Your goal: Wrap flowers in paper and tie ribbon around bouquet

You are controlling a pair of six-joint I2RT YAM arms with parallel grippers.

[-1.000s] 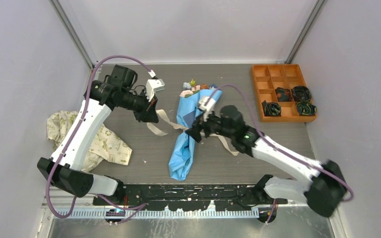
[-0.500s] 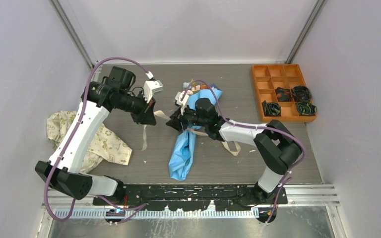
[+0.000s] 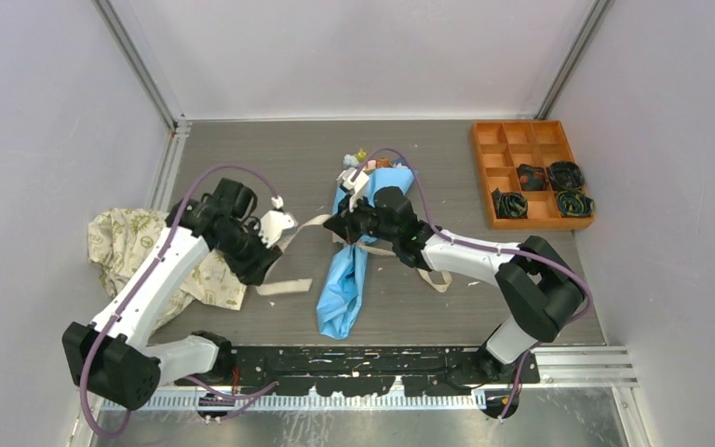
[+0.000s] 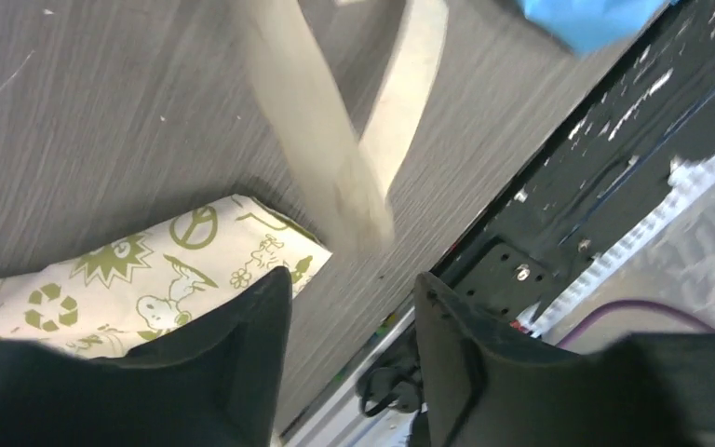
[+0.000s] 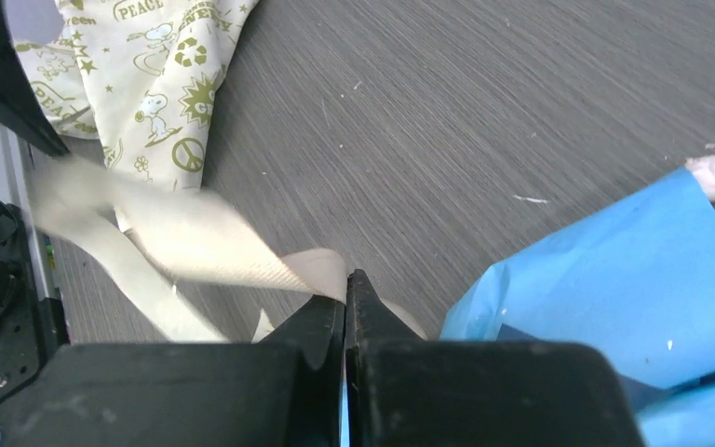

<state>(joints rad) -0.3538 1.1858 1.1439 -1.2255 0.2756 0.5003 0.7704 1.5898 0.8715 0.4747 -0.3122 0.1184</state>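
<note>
At the near edge, the narrow end of the bouquet (image 3: 340,317) lies on the table (image 3: 270,158) and points toward the arm bases. It is a cone of light blue paper (image 5: 614,270), and its wide end is directed away from them. To the left of it, the left gripper (image 4: 352,284) hangs low over the table, just beside the cream cloth (image 3: 126,237). In the left wrist view its two fingers (image 4: 251,354) stand apart and nothing is between them. The ribbon (image 5: 233,250) passes just in front of them, but there it is blurred and cut off by the upper edge. A little farther, the right gripper (image 5: 344,279) is clenched on the ribbon at the left side of the cone. The band runs from it toward the left arm in a loose loop. A part of the ribbon also shows at the right side of the cone, but the right arm covers the paper where the band meets it, so it cannot be told if it goes around the cone. At the far end the flowers (image 3: 358,163) come out of the paper, with the stalks hidden inside. They are small, and only one pink bloom is clear in the right wrist view. Far right stands an orange tray (image 3: 538,209) with dark coils (image 3: 566,174) in it.
</note>
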